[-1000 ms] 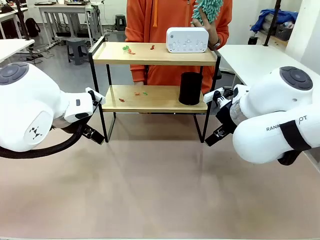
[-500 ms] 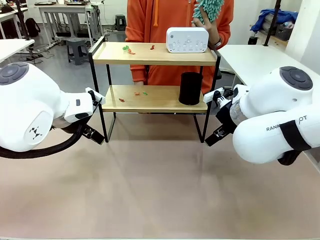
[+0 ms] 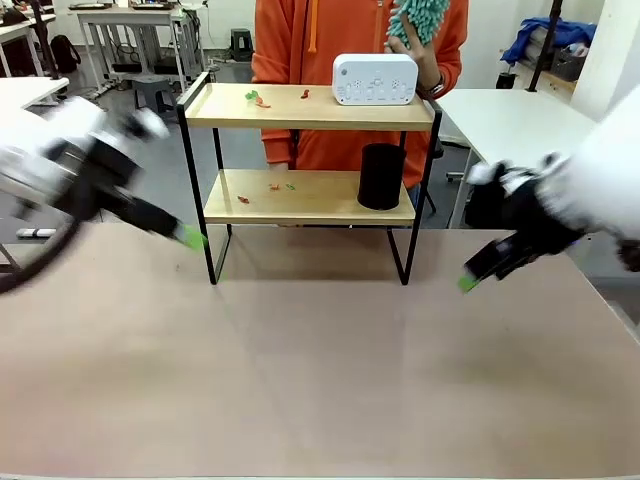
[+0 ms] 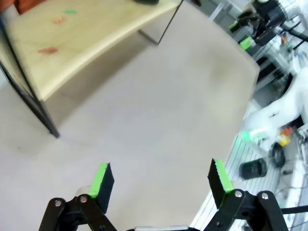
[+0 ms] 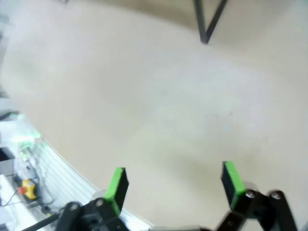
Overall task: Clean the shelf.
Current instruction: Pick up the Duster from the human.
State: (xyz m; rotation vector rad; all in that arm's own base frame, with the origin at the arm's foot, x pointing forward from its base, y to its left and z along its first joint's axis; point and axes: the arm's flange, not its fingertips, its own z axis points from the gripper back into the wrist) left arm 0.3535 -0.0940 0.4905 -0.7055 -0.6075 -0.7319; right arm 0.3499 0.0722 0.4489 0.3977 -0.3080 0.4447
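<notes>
Shelf [image 3: 300, 118] stands at the far edge of the table [image 3: 320, 380], about mid-width, all four legs down. On the top board, a white box [image 3: 374, 79] sits toward the right end. Tiny green and red scraps [image 3: 256, 98] lie near the left end, too small to name. More specks dot the lower board, and a black cup [image 3: 381, 177] stands at its right end.

Left gripper [image 3: 188, 236] hangs off the shelf's front-left leg, smeared with blur, just one green tip readable from the front. Its wrist view settles it: left gripper [image 4: 160, 178] has its fingers spread wide, nothing between the pads [image 4: 102, 179], bare table below. The shelf's [image 4: 86, 38] lower board is cut by the top-left corner of that view.

Right gripper [image 3: 468, 282] is out past the front-right leg, also badly blurred, arm cut off at the picture's edge. Up close, the right gripper [image 5: 173, 182] is wide apart too and empty. Only a shelf [image 5: 207, 21] leg pokes in at the top.

Behind the shelf, a person [image 3: 330, 40] in orange, cropped at the shoulders. One hand [image 3: 420, 60] holds up a teal duster [image 3: 418, 15], its top running out of frame.
</notes>
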